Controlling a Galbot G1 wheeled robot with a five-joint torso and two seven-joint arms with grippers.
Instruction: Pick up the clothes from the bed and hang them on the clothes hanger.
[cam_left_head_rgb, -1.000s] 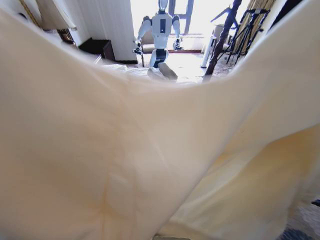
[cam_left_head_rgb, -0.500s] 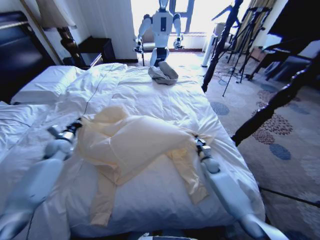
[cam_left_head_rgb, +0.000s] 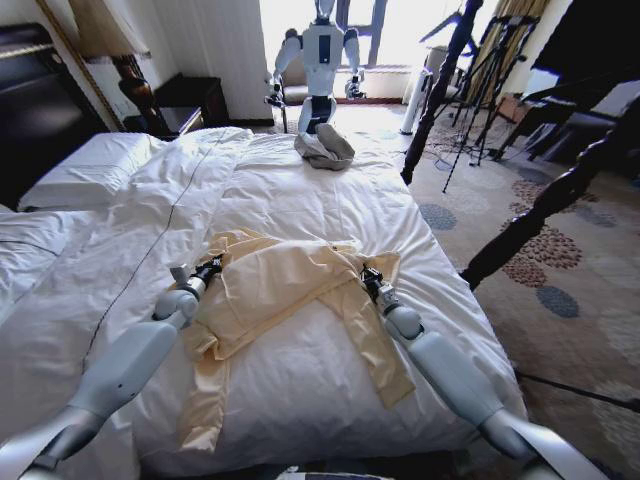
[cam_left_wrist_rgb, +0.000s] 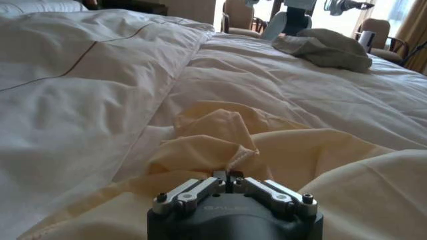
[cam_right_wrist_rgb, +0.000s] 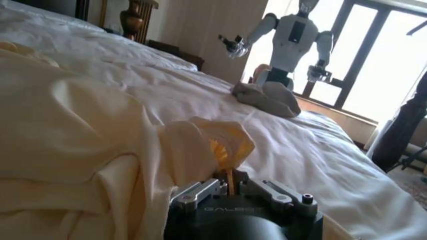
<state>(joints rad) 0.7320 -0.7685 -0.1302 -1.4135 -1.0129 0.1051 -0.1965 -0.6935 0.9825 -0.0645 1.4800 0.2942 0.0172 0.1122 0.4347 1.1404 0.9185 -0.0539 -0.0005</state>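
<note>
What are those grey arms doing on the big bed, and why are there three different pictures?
They belong to a robot with two arms, and each picture comes from one of its cameras. One camera sits on its head and looks down at the bed. The other two sit on its wrists, close up. A pale yellow top lies spread on the white duvet. The left gripper pinches one edge of it, and the right gripper pinches the other edge. Both are shut on the cloth. A small grey cloth bundle lies at the far end, and another white robot stands by the window.
</note>
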